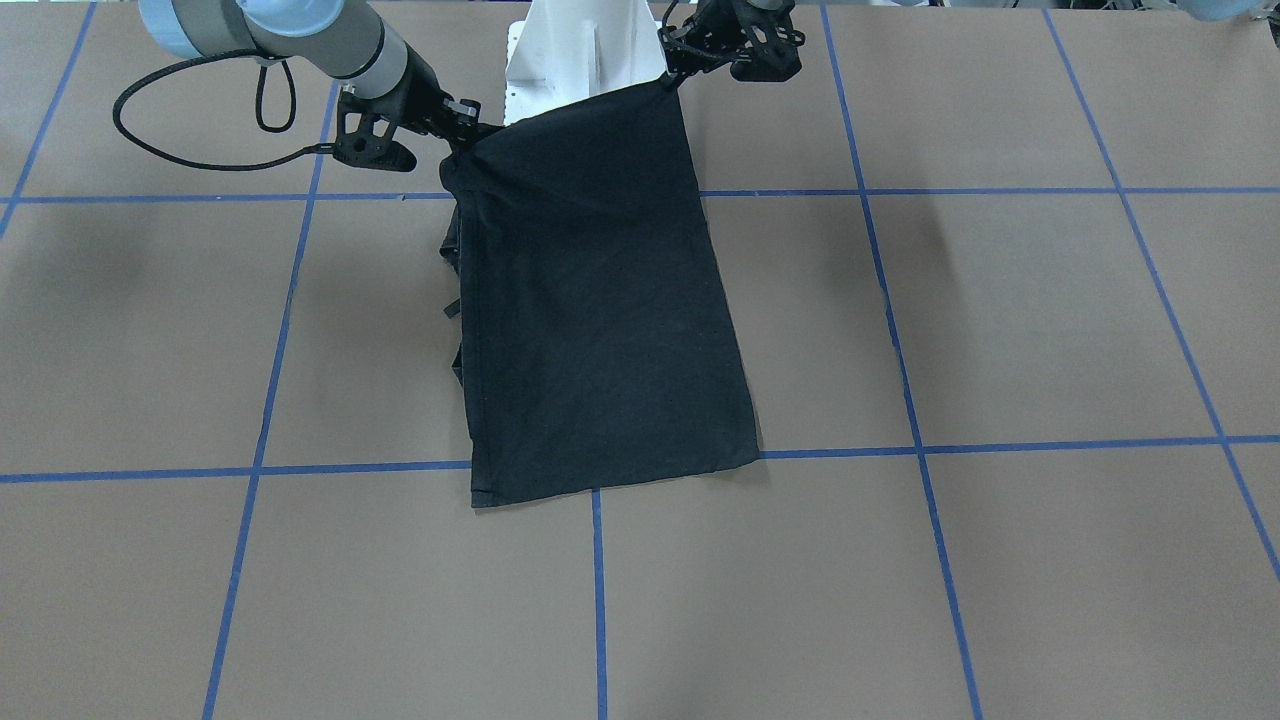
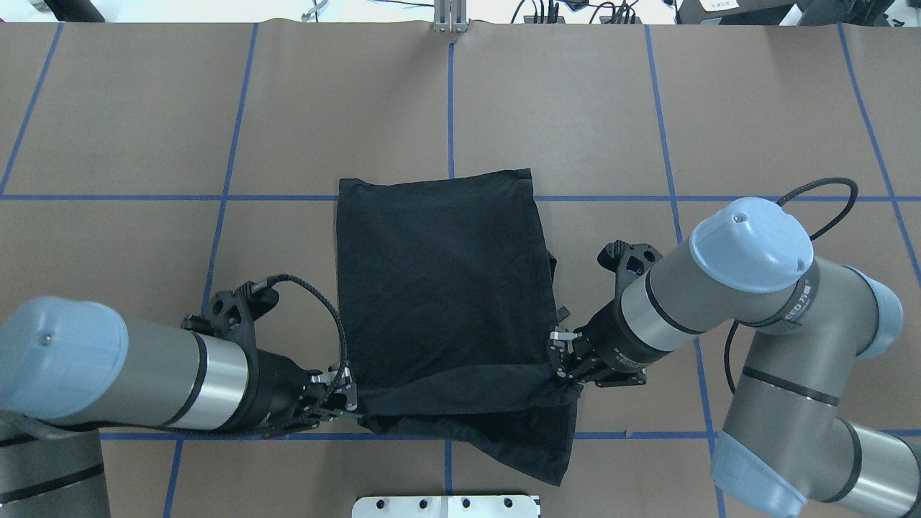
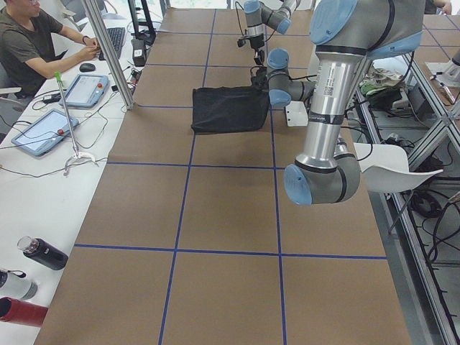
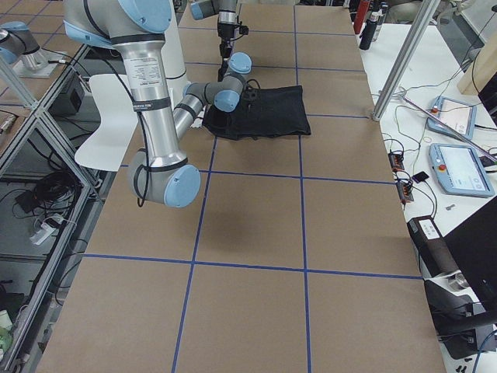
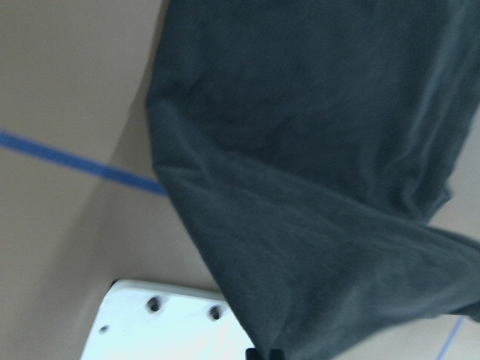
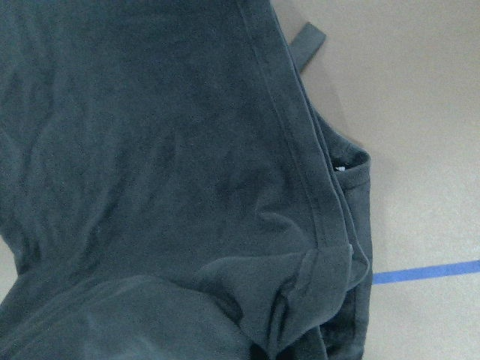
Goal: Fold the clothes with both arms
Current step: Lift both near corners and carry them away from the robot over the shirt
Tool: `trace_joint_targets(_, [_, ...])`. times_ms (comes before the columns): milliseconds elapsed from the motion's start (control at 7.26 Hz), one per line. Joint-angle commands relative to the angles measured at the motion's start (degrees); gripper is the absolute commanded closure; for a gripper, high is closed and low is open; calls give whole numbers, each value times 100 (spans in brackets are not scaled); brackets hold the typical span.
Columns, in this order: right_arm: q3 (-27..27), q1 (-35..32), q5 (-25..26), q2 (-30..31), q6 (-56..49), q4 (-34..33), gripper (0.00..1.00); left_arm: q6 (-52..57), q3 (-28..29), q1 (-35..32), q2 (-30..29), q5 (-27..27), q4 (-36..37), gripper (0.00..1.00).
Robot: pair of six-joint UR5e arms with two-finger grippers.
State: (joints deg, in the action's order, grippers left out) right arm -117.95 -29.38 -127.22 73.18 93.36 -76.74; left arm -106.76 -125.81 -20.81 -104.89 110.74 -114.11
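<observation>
The brown tabletop (image 2: 144,108) carried the black T-shirt (image 2: 439,288) near its middle. It was already narrowed to a plain black rectangle, sleeves apparently folded in, with its far hem lying flat. Its near edge was raised, with the left tool (image 2: 351,404) and right tool (image 2: 566,375) each pinched tight on a corner. A crosswise fold toward the far hem seemingly remained.

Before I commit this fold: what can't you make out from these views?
T-shirt print: no view shows it; only plain black cloth faces the cameras.
Layers pinched by left gripper and right gripper: bunched cloth covers each pinch; wrist views show mostly cloth.
What lies folded beneath the top layer: hidden by it everywhere.
Side views: both grips too small, behind the arms.
</observation>
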Motion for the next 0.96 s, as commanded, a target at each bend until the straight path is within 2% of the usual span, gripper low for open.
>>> trace_joint_targets(0, [263, -522, 40, -461, -29, 2, 100, 356, 292, -598, -241, 114, -6, 100])
trace_joint_targets(138, [377, -751, 75, -558, -168, 19, 100, 366, 520, -844, -416, 123, -14, 100])
trace_joint_targets(413, [649, -911, 555, -621, -494, 19, 100, 768, 1073, -1388, -732, 123, -85, 100])
trace_joint_targets(689, [1210, -1016, 725, -1085, -495, 19, 100, 1129, 1566, -1715, -796, 114, -102, 100])
trace_joint_targets(827, [1500, -1112, 777, -1174, -529, 228, 100, 1157, 1934, -1821, -892, 114, -242, 100])
